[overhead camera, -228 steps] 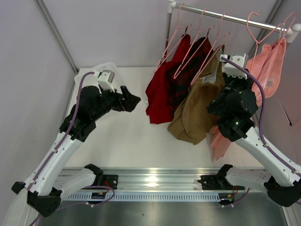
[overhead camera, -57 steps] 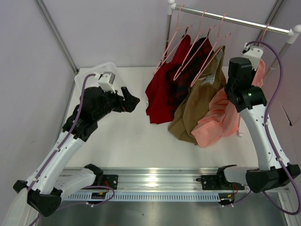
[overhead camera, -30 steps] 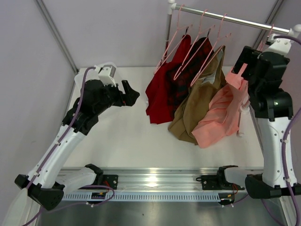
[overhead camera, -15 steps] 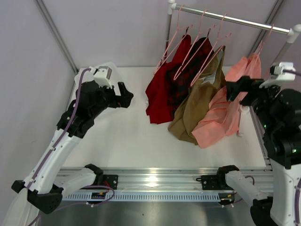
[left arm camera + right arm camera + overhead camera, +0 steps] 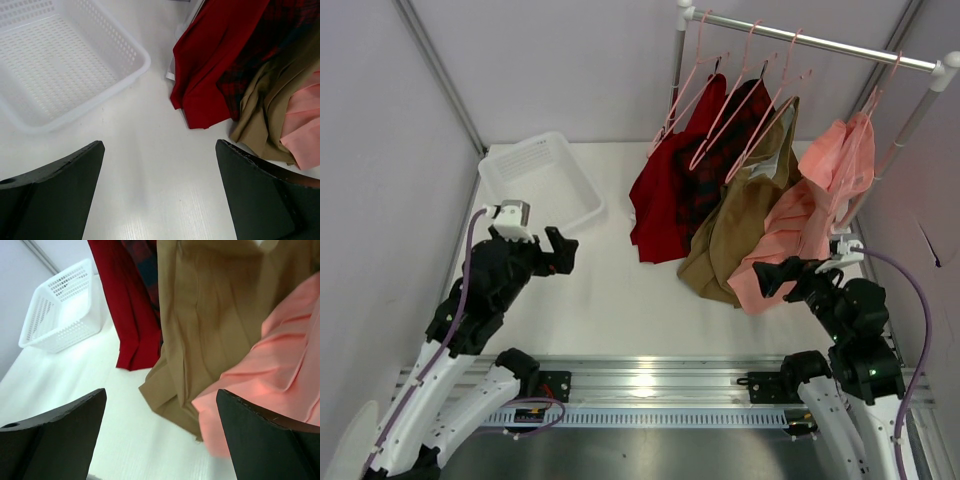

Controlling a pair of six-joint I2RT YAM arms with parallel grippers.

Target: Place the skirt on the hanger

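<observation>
The salmon-pink skirt hangs from the pale-pink hanger, whose hook sits on the rail at the far right. Its lower hem drapes against the tan garment. My right gripper is well above the table's right side, just in front of the skirt's hem, open and holding nothing. In the right wrist view the skirt fills the right side beyond my open gripper. My left gripper hovers open over the bare table at the left. The left wrist view catches only a corner of the skirt past the open gripper.
A silver rail carries several pink hangers with a dark red garment, a plaid one and a tan-brown garment. A white perforated basket stands at the back left. The rail's post rises at the right.
My right arm has dropped from the rail toward the near edge, leaving the skirt hanging. The left arm has pulled back toward its base, uncovering the basket.
</observation>
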